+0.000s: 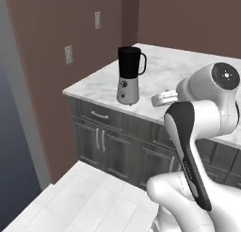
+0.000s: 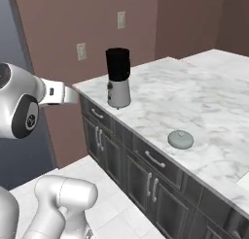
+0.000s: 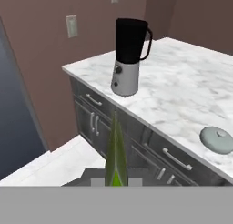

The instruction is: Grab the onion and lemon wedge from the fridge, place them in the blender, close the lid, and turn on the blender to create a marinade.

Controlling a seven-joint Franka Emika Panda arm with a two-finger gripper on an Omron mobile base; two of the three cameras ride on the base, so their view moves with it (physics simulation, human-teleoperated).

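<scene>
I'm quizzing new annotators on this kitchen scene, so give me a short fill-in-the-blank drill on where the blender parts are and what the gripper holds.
1. The blender stands on the marble ____.
2. The lid lies on the counter, so the jar is ____.
3. The gripper is shut on the yellow-green ____.
4. On the blender's silver base sits a black ____.

Missing words: counter; uncovered; lemon wedge; jar
</scene>
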